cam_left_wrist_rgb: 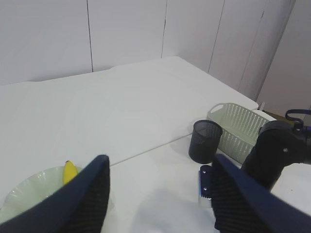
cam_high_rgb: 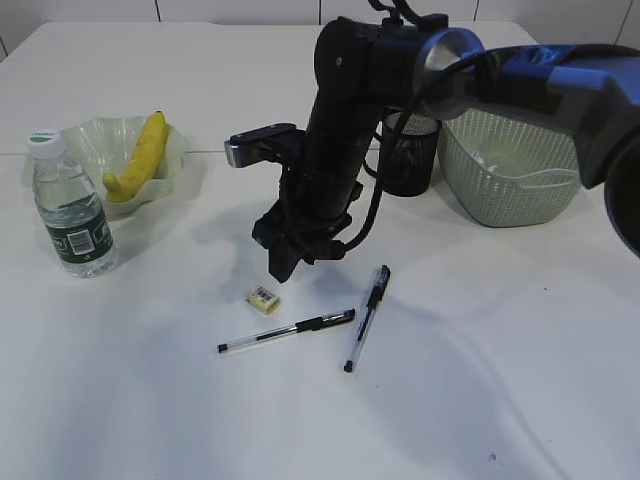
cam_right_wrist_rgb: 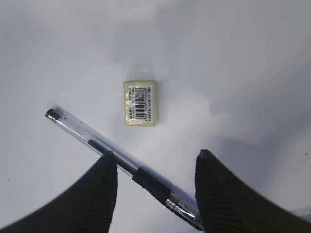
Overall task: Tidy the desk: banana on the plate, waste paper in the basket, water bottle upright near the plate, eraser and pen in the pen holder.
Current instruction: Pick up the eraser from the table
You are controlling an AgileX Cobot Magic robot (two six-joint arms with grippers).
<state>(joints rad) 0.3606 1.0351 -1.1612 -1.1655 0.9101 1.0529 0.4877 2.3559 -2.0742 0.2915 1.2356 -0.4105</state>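
While your right pincer (cam_right_wrist_rgb: pixel 155 194) hangs above the table (cam_high_rgb: pixel 500 350) with its two fingers spread and nothing between them, you can see in the right wrist view that it looks straight down on the eraser (cam_right_wrist_rgb: pixel 140 103), which lies flat and alone just beyond the fingertips; it seems to be lined up for this small piece. One pen (cam_right_wrist_rgb: pixel 121 162) passes under the fingers at a slant, near the eraser but not touching it, so I judge you must come down carefully to avoid catching it. A second pen (cam_high_rgb: pixel 367 317) lies close beside the first. The pen holder (cam_high_rgb: pixel 408 152) stands behind, just beside the basket (cam_high_rgb: pixel 510 165). Your left pincer (cam_left_wrist_rgb: pixel 160 199) is also spread and empty, held high and away, probably to leave room. The banana (cam_high_rgb: pixel 140 158) already rests in the plate (cam_high_rgb: pixel 95 140), and the water bottle (cam_high_rgb: pixel 72 208) stands upright near it.
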